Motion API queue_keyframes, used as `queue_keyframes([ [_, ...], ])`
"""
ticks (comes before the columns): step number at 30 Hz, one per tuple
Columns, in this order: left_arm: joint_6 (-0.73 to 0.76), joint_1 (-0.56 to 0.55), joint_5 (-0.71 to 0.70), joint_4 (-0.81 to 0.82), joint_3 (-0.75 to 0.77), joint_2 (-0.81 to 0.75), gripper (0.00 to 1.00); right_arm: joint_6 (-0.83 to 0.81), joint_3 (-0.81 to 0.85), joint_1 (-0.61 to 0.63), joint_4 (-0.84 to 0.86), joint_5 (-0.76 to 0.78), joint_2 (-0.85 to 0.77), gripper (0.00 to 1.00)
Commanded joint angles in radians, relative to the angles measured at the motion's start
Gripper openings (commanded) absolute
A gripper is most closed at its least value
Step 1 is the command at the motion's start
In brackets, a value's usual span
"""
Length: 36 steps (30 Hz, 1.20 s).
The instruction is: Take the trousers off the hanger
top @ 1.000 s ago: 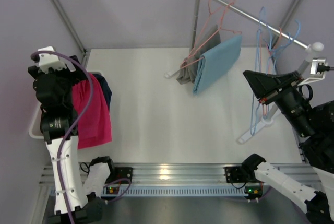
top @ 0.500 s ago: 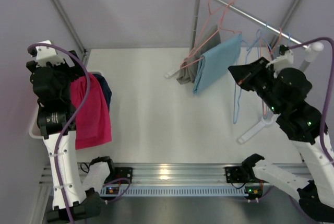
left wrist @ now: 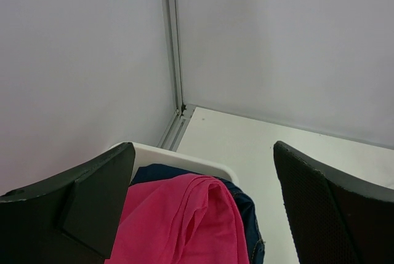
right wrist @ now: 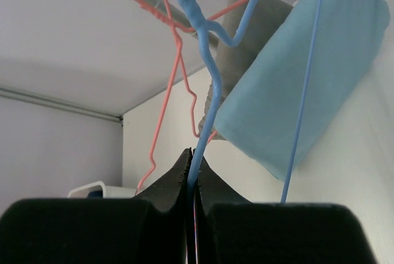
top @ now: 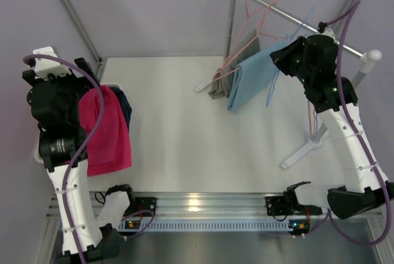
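Already, the magenta trousers (top: 108,135) and navy trousers (top: 125,107) are laid in the white bin (left wrist: 184,160) below the wide-open, empty left gripper (left wrist: 203,178), a bare blue hanger (right wrist: 196,18) is clamped in the right gripper (right wrist: 192,159), and a light-blue garment (top: 255,79) and a grey garment (top: 221,82) are left hung.

One overhead, two close wrist views

I'm working in a robotics lab cell: blank grey panel walls (top: 154,12) joined by aluminium struts (left wrist: 172,42), a white table (top: 184,128), and an aluminium mounting rail (top: 209,202) along its near edge.
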Motion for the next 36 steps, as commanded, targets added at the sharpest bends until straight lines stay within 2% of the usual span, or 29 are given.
queue_keyframes([
  [1, 0.015, 0.004, 0.01, 0.03, 0.007, 0.007, 0.99, 0.003, 0.029, -0.07, 0.014, -0.056, 0.015, 0.0],
  [6, 0.018, 0.004, -0.024, 0.031, -0.005, 0.012, 0.99, -0.061, -0.023, -0.136, 0.028, -0.141, 0.026, 0.0],
  [20, 0.02, 0.004, 0.062, -0.1, 0.094, 0.076, 0.99, -0.107, -0.225, -0.139, 0.022, -0.214, -0.104, 0.02],
  [23, 0.018, 0.004, 0.13, -0.198, 0.163, 0.122, 0.99, -0.111, -0.25, -0.139, 0.011, -0.214, -0.138, 0.31],
  [24, 0.018, 0.004, 0.153, -0.226, 0.181, 0.137, 0.99, -0.114, -0.264, -0.139, 0.009, -0.219, -0.147, 0.52],
  [26, 0.044, 0.004, 0.211, -0.272, 0.212, 0.174, 0.99, -0.118, -0.279, -0.139, 0.011, -0.234, -0.184, 0.72],
  [27, 0.044, 0.004, 0.226, -0.313, 0.238, 0.19, 0.99, -0.123, -0.294, -0.139, 0.012, -0.237, -0.198, 0.86],
  [29, 0.058, 0.004, 0.285, -0.36, 0.264, 0.234, 0.99, -0.129, -0.305, -0.139, 0.013, -0.245, -0.235, 0.99],
  [33, 0.113, 0.004, 0.361, -0.435, 0.283, 0.302, 0.99, -0.135, -0.343, -0.139, 0.011, -0.26, -0.301, 0.99],
  [36, 0.125, 0.004, 0.354, -0.49, 0.288, 0.384, 0.99, -0.156, -0.38, -0.137, 0.066, -0.366, -0.386, 1.0],
])
